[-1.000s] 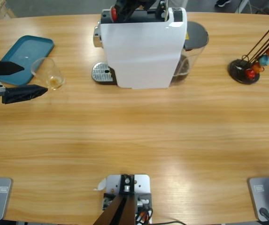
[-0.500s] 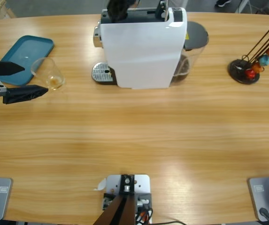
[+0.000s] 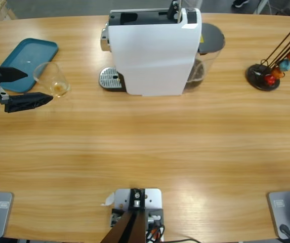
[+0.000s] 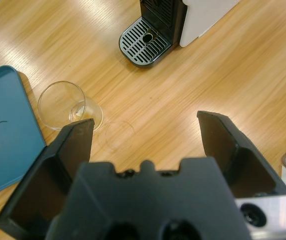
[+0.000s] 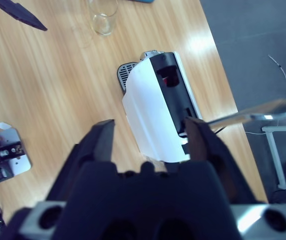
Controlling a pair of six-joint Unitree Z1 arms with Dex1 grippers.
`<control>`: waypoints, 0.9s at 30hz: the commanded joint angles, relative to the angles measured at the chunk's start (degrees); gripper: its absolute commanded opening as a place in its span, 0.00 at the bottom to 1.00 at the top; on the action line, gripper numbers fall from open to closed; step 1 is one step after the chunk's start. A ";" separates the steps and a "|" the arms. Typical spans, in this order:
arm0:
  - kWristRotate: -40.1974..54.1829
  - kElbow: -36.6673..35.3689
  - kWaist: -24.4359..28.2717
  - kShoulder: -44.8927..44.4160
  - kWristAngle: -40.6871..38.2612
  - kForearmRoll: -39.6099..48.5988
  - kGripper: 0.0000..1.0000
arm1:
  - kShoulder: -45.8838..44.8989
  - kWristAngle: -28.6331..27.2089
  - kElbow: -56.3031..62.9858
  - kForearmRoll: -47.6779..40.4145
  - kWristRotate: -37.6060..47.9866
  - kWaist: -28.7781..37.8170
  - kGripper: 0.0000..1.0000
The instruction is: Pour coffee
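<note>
A small clear glass tumbler (image 3: 51, 78) stands on the table beside a teal tray (image 3: 26, 58), empty. My left gripper (image 3: 37, 87) comes in from the left edge, open, its jaw tips just short of the tumbler. In the left wrist view the tumbler (image 4: 70, 105) sits just beyond the left jaw, outside the open left gripper (image 4: 145, 122). My right gripper (image 5: 150, 125) rises, closing, high above the white coffee machine (image 5: 157, 110) and holds nothing. It is out of the high view. From there the tumbler (image 5: 102, 17) shows far off.
The white coffee machine (image 3: 155, 50) stands at the back middle, its drip tray (image 3: 109, 78) facing left and a water tank (image 3: 208, 48) on its right. A black stand with coloured capsules (image 3: 274, 71) is at the back right. A faint ring mark (image 4: 118, 135) lies near the tumbler.
The dark gripper seen over the machine's top has drawn up out of the high view. The left gripper and the tumbler have hardly moved.
</note>
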 commanded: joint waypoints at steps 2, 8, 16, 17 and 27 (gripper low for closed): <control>-0.39 0.72 -0.43 1.80 0.03 0.24 0.90 | -3.42 2.83 4.20 4.42 3.66 -3.39 0.00; -0.39 0.72 -0.43 1.81 0.12 0.24 0.90 | -3.16 20.46 1.67 4.58 3.70 -12.43 0.00; -0.39 0.63 -0.43 1.94 0.12 0.24 0.90 | -1.17 31.18 0.47 1.52 4.63 -15.59 0.00; -0.39 0.66 -0.43 1.88 0.12 0.24 0.90 | -1.49 26.98 1.51 0.83 4.54 -14.10 0.00; -0.39 0.63 -0.43 2.15 0.03 0.24 0.90 | -6.88 -11.69 18.18 -14.51 11.01 -8.33 0.00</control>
